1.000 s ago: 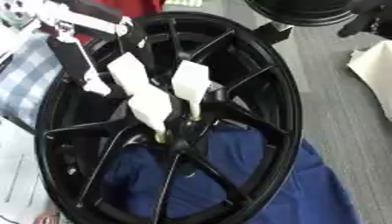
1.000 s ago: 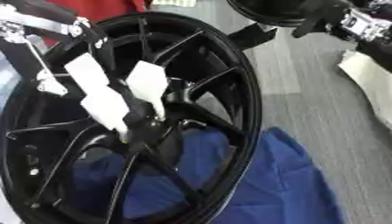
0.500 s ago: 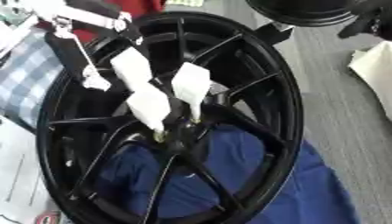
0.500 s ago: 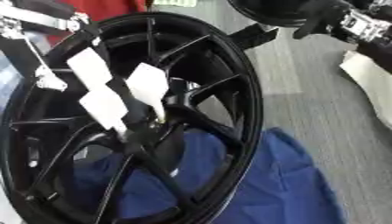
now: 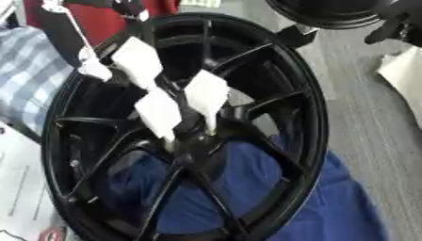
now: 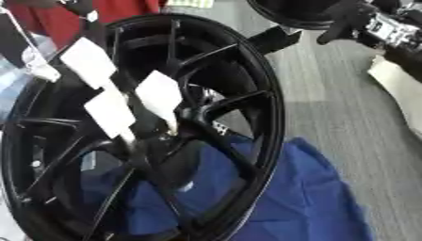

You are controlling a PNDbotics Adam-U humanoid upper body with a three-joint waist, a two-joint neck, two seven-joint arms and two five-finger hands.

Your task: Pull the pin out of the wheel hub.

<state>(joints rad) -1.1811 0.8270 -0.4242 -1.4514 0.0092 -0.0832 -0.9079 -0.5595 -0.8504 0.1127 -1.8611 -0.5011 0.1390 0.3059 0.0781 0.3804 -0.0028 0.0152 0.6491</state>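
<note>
A black spoked wheel [image 5: 306,108] lies tilted on a blue cloth [image 5: 329,202]. My left hand [image 5: 157,110], with white pads on its fingers, reaches in from the upper left. Its fingers hold a white block. My right hand [image 6: 350,19] is a dark shape at the top right, off the wheel, and its fingers are not readable.
A second black wheel [image 5: 329,12] stands at the top edge. A checked cloth [image 5: 29,70] and white papers [image 5: 20,197] lie to the left, and a white object [image 5: 404,70] lies on the grey floor at the right. Something red [image 5: 82,14] is behind the wheel.
The wheel has turned a little. My left hand holds a white block and has risen a little with it, and the wheel keeps its place.
</note>
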